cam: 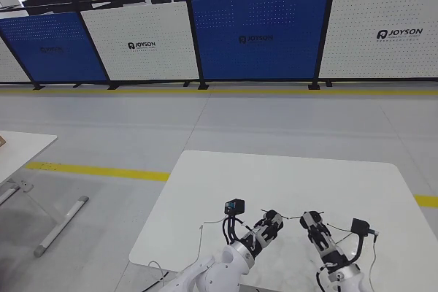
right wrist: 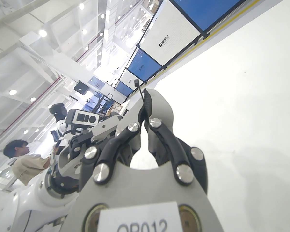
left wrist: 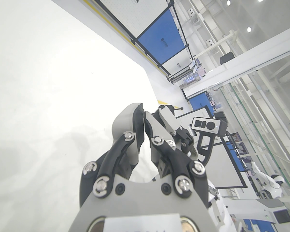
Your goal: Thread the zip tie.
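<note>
Fingers (right wrist: 159, 107) of the right gripper (right wrist: 145, 97) clamped on the zip tie (right wrist: 136, 82); left gripper (left wrist: 144, 113) pinched shut just beside, over the table (cam: 292, 182).

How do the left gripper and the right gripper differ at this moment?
The right gripper pinches a black zip tie, its head poking beyond the tip; what the left gripper holds cannot be told. The left gripper angles rightward, the right gripper leftward, tips facing each other. Both are shut, over the white table.

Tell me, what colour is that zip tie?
Black; the zip tie shows best in the right wrist view.
</note>
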Action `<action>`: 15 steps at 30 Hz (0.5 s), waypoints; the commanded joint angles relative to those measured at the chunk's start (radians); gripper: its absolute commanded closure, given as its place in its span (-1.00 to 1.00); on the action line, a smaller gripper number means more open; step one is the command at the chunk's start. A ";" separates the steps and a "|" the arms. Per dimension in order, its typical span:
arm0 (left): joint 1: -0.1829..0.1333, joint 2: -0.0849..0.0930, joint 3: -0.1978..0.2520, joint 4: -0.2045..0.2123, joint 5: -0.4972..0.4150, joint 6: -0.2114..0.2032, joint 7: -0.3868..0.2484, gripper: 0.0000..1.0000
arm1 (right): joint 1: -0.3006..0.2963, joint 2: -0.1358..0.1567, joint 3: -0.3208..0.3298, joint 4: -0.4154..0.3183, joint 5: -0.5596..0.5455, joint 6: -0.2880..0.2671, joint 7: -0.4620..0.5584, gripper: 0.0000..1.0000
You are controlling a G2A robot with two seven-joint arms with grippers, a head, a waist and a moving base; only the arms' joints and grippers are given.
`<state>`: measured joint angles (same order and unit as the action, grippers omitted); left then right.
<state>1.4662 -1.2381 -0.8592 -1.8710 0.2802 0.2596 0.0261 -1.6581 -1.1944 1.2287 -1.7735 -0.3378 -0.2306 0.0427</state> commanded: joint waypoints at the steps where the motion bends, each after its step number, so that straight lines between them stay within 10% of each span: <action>1: 0.000 0.000 0.000 0.000 0.000 0.000 0.000 1.00 | -0.003 0.000 0.002 -0.004 -0.002 -0.002 0.001 1.00; 15: 0.000 0.000 0.000 0.000 0.000 0.000 0.000 1.00 | 0.002 -0.006 -0.005 -0.012 -0.017 0.016 0.010 1.00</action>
<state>1.4662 -1.2381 -0.8592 -1.8710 0.2802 0.2596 0.0261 -1.6543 -1.2006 1.2224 -1.7833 -0.3546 -0.2131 0.0553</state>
